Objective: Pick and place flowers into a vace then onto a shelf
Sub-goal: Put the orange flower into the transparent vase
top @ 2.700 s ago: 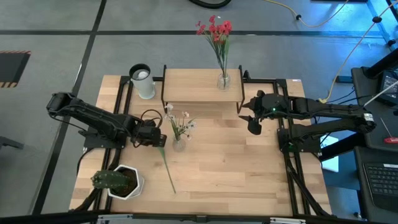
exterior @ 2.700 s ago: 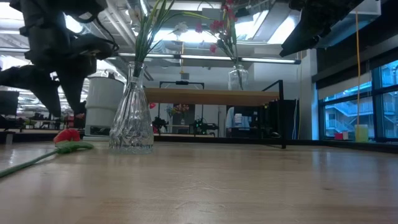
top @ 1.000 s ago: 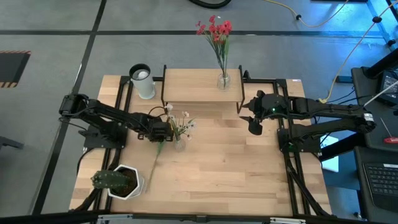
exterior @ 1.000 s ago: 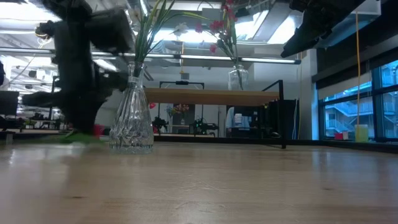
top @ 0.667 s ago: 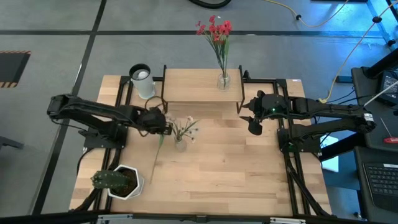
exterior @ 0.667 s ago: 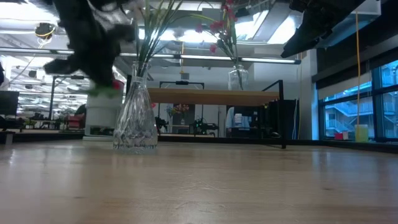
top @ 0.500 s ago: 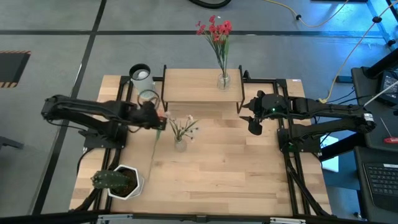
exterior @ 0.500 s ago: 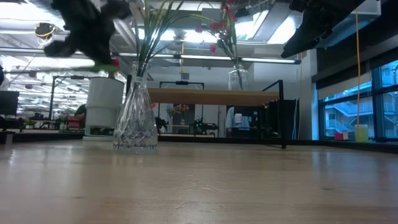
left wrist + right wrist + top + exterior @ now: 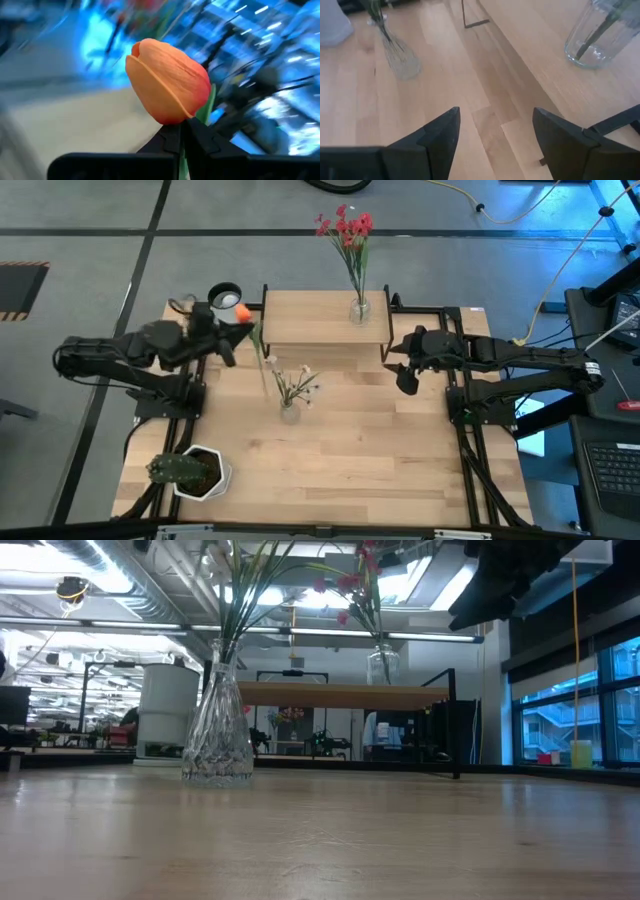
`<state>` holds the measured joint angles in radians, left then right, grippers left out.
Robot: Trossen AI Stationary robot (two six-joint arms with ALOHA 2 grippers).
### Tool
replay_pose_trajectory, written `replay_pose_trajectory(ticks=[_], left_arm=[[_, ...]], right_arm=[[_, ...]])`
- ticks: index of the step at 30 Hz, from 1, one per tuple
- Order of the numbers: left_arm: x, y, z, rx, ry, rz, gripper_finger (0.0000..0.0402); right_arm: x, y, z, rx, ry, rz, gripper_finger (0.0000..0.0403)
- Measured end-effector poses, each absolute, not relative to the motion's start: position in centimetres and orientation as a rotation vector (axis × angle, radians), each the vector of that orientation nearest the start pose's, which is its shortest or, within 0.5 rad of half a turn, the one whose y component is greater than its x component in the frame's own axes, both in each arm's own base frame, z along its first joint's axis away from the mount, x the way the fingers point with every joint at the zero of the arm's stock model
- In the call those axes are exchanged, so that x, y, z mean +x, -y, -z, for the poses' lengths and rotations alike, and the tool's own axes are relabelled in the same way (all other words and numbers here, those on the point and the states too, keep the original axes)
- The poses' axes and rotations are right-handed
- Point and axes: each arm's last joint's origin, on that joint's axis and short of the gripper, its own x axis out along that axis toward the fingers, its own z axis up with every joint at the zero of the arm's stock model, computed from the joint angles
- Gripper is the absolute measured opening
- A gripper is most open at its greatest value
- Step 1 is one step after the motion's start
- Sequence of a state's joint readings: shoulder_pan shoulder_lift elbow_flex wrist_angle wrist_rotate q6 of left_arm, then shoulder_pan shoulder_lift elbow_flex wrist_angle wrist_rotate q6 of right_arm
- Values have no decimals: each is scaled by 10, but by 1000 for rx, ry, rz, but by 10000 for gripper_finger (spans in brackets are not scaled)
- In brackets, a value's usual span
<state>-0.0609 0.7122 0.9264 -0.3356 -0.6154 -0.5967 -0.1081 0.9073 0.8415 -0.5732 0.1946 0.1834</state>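
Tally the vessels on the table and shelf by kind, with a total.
Glass vases: 2, the one on the table and the one on the shelf
White cylinder container: 1
White plant pot: 1
Total: 4

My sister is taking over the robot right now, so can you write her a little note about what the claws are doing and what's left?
Left claw: shut on the orange tulip, held up above the table's back-left, stem hanging toward the table vase.
Right claw: open, empty, waiting by the shelf's right end.
Done: the vase of red flowers stands on the shelf; the white sprig is in the table vase.
Left: put the tulip into the table vase, then set that vase on the shelf.
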Motion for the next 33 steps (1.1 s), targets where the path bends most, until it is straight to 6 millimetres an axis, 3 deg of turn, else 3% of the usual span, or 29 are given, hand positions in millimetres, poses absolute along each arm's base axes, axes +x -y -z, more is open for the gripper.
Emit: replay_pose_trajectory(ticks=[5, 12, 17, 24, 33], left_arm=[[130, -2, -396, -404, 171, -428, 4], [138, 9, -397, -297, 181, -310, 4], [145, 21, -390, -225, 267, -214, 4], [139, 31, -381, -217, 306, -147, 4], [144, 36, -363, -204, 274, -169, 4]], right_arm=[[182, 25, -298, 217, -592, 374, 251], [182, 26, -300, 229, -574, 386, 251], [183, 27, -300, 233, -557, 420, 251], [183, 27, -300, 232, -557, 424, 251], [183, 27, -300, 232, -556, 425, 251]])
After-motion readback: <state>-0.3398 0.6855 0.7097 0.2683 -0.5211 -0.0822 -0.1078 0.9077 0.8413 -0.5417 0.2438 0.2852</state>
